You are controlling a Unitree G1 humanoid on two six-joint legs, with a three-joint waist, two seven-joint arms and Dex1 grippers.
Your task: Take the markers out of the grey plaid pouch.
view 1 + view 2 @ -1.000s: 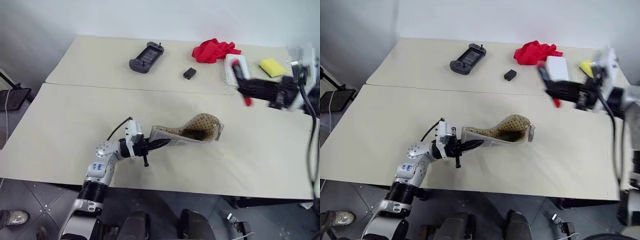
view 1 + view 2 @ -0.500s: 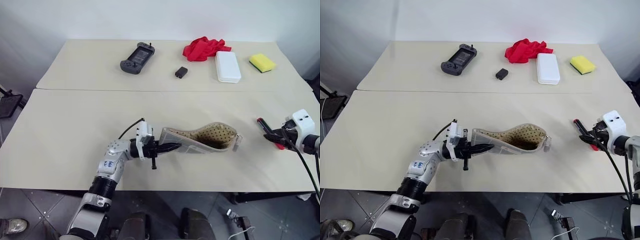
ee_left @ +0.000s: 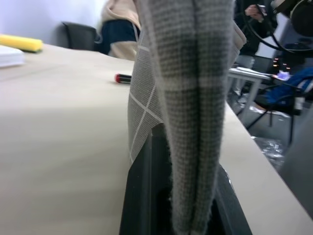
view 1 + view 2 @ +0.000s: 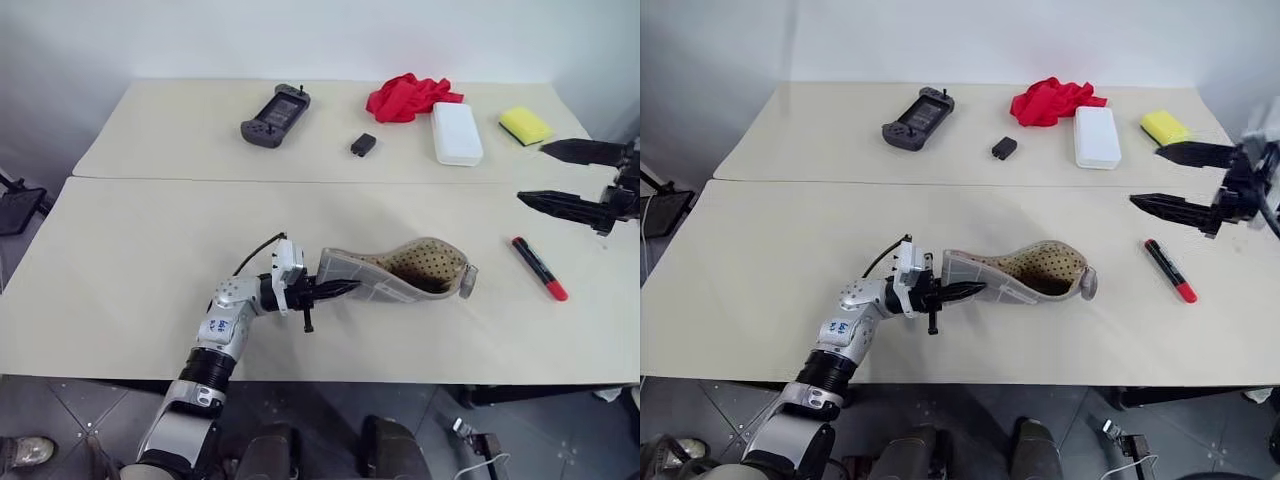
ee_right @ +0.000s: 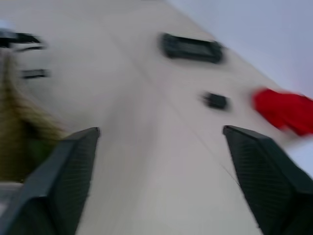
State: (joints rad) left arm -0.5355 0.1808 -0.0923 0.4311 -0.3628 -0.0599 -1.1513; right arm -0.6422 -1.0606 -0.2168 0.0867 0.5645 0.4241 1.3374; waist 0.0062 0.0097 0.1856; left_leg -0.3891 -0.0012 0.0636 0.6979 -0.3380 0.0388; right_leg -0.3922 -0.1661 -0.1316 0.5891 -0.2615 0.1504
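While left tool (image 4: 335, 291) pinches pouch (image 4: 400, 275) | marker (image 4: 540, 268) near table edge (image 4: 420, 381)

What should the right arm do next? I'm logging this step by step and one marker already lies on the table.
Probably swing the right pincer back to the grey plaid pouch. It hangs open and empty above the red-and-black marker lying beside the pouch, while the left pincer holds the pouch's end with its dotted mouth open.
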